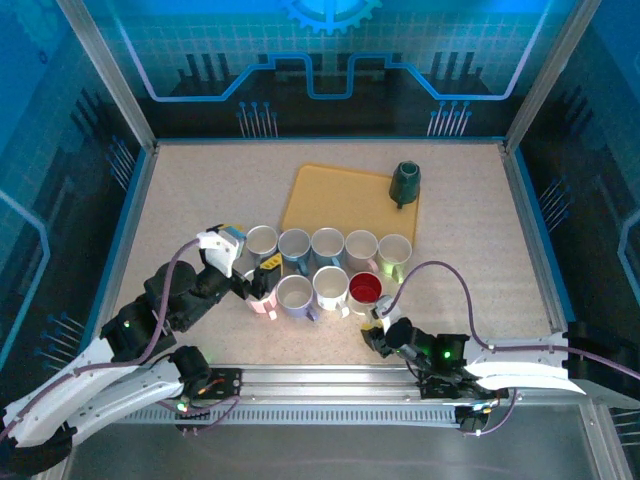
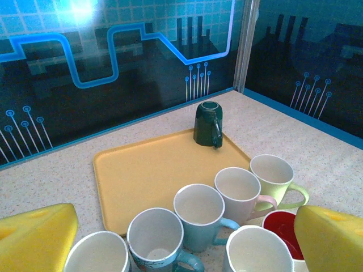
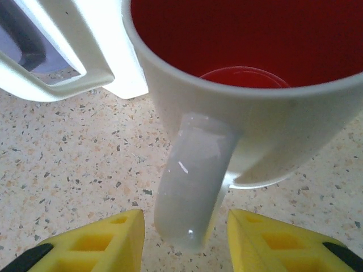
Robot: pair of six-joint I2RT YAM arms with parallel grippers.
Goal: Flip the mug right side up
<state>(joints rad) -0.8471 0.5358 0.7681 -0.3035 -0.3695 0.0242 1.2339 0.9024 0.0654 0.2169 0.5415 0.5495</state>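
Speckled tabletop (image 3: 68,170) bears the upright red-lined mug (image 3: 255,113), its handle (image 3: 193,170) running toward the bottom edge between the right gripper (image 3: 181,229)'s part-open jaws, which grip nothing

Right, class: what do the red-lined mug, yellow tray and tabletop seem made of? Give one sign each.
Red-lined mug: likely glazed ceramic; glossy highlights on handle.
Yellow tray: probably matte plastic; even colour, raised rim.
Tabletop: speckled laminate or composite.
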